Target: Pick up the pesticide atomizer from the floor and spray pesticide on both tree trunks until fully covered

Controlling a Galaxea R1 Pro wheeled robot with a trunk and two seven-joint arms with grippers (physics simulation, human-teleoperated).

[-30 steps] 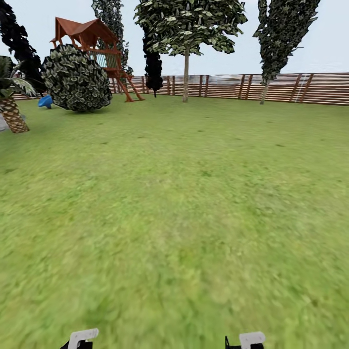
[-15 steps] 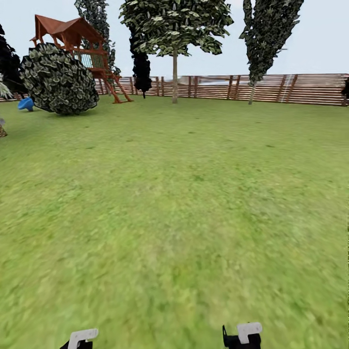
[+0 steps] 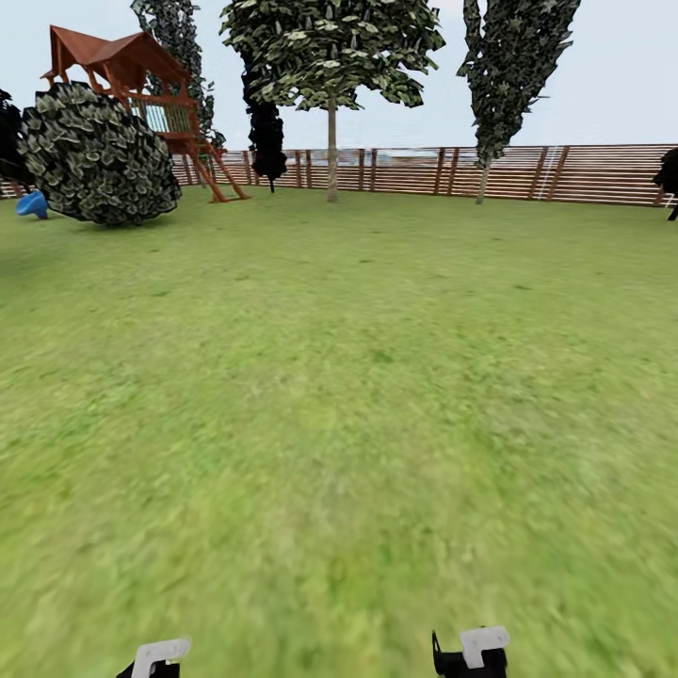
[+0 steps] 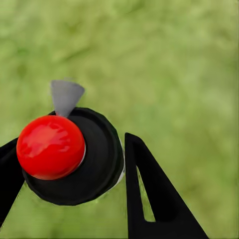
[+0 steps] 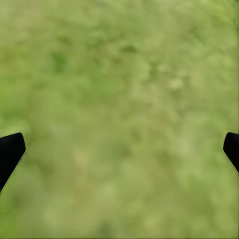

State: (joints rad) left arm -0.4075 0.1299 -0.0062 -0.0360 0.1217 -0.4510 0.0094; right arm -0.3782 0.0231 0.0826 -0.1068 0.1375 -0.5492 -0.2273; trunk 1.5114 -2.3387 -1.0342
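Left gripper (image 4: pixel 69 164) clamping atomizer (image 4: pixel 69 154), lawn (image 4: pixel 174 74) beneath

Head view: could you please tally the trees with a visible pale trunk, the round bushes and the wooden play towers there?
Pale-trunked trees: 2
Round bushes: 1
Wooden play towers: 1
Total: 4

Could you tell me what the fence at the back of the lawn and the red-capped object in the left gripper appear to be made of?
The fence looks like wood: brown horizontal slats on darker posts, matte. The atomizer between the left gripper's fingers looks like plastic, though that is a guess: a glossy red cap with a highlight on a smooth black body, with a dull grey nozzle.
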